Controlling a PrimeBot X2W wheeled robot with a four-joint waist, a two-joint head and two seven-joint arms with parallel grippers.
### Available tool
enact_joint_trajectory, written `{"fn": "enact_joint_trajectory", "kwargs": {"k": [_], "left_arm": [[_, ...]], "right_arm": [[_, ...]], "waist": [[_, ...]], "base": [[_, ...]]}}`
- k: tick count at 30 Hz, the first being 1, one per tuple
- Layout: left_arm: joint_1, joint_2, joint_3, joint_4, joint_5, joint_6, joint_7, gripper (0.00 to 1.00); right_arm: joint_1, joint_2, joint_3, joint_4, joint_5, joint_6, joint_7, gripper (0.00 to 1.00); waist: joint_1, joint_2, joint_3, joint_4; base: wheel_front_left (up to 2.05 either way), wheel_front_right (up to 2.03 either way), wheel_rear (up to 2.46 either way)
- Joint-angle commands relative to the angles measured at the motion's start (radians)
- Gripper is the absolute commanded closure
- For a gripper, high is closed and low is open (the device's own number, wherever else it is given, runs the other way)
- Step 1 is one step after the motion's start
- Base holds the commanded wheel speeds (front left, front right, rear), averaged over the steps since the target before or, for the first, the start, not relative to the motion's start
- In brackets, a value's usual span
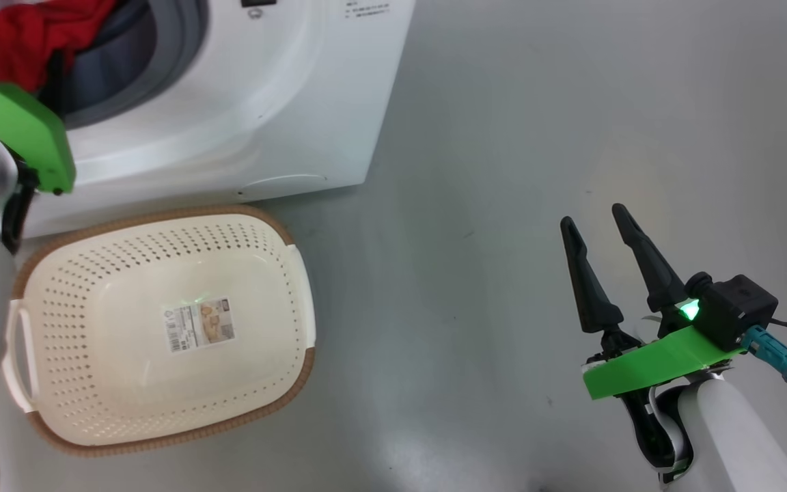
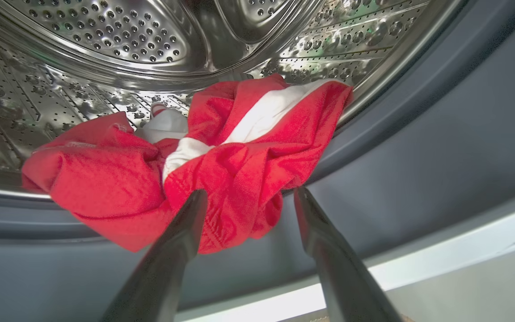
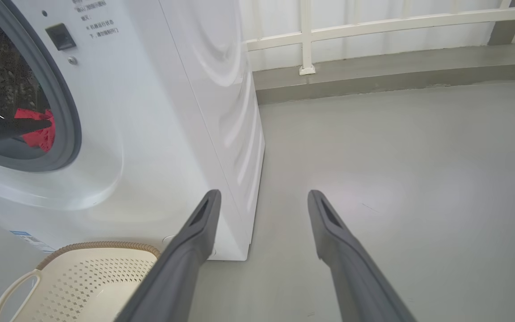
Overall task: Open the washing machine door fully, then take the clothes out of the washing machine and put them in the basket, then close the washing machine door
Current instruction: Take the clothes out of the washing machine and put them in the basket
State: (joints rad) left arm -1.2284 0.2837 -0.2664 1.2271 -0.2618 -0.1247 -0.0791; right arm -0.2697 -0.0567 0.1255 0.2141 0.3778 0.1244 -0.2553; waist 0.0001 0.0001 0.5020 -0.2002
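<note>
None of the clothes (image 2: 239, 174) were in the basket (image 1: 93, 383) yet; my left gripper (image 2: 251, 192), spread wide, faced them mid-frame; right gripper (image 3: 264, 193) likewise apart.

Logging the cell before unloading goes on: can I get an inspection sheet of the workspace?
Surface: grey floor, smooth.
Job's things: washing machine open; red clothes at the drum's front lip; basket on the floor before it, no clothes inside.
Clutter: nothing seen.
Grippers: left gripper open, at the clothes; right gripper open, holding nothing, over the floor.
Cables: dark cable at the right wrist.
Surroundings: white railing.
</note>
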Motion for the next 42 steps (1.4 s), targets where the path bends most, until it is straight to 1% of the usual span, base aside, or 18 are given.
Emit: {"fn": "enact_joint_trajectory", "kwargs": {"k": [1, 10, 21, 22, 23, 24, 25, 32, 38, 42], "left_arm": [[-0.037, 0.062, 0.002, -0.002, 0.010, -0.003, 0.002, 0.00], [-0.078, 0.103, -0.028, 0.037, 0.022, -0.003, 0.000, 0.00], [-0.091, 0.146, -0.037, 0.054, 0.018, 0.018, 0.006, 0.00], [-0.090, 0.149, -0.038, 0.055, 0.017, 0.019, 0.005, 0.23], [-0.088, 0.151, -0.039, 0.056, 0.016, 0.019, 0.004, 0.60], [-0.086, 0.152, -0.041, 0.057, 0.015, 0.019, 0.005, 0.99], [-0.084, 0.153, -0.042, 0.057, 0.014, 0.020, 0.004, 1.00], [-0.076, 0.142, -0.039, 0.059, -0.004, 0.021, -0.050, 1.00], [-0.049, 0.103, -0.018, 0.055, -0.045, 0.014, -0.144, 1.00], [-0.007, 0.083, 0.011, 0.022, -0.081, 0.010, -0.177, 1.00]], "right_arm": [[-0.003, 0.002, 0.026, -0.024, 0.006, 0.006, -0.006, 0.00], [-0.016, 0.005, 0.039, -0.024, 0.008, 0.006, -0.006, 0.00], [-0.016, 0.006, 0.052, -0.030, 0.014, 0.006, -0.006, 0.00], [-0.015, 0.006, 0.052, -0.030, 0.015, 0.006, -0.006, 0.00], [-0.015, 0.006, 0.053, -0.030, 0.016, 0.006, -0.006, 0.00], [-0.014, 0.006, 0.052, -0.030, 0.017, 0.006, -0.006, 0.00], [-0.013, 0.006, 0.052, -0.030, 0.017, 0.006, -0.006, 0.00], [-0.014, 0.006, 0.045, -0.024, 0.012, 0.006, -0.006, 0.00], [0.002, 0.006, 0.031, -0.021, 0.001, 0.006, -0.006, 0.00], [0.018, 0.006, 0.027, -0.015, -0.004, 0.006, -0.006, 0.00]], "waist": [[0.0000, -0.0001, 0.020, -0.019], [0.0000, -0.0001, 0.048, -0.058], [0.0000, -0.0001, 0.066, -0.091], [0.0000, -0.0001, 0.065, -0.092], [0.0000, -0.0001, 0.065, -0.093], [0.0000, -0.0001, 0.063, -0.093], [0.0000, -0.0001, 0.061, -0.093], [-0.0001, -0.0001, 0.037, -0.080], [-0.0001, -0.0001, -0.005, -0.052], [-0.0001, -0.0001, -0.042, -0.033]], "base": [[0.00, 0.00, 0.00], [0.00, 0.00, 0.00], [0.00, 0.00, 0.00], [0.00, 0.00, 0.00], [0.00, 0.00, 0.00], [0.00, 0.00, 0.00], [0.00, 0.00, 0.00], [0.00, 0.00, 0.00], [0.00, 0.00, 0.00], [0.00, 0.00, 0.00]]}}
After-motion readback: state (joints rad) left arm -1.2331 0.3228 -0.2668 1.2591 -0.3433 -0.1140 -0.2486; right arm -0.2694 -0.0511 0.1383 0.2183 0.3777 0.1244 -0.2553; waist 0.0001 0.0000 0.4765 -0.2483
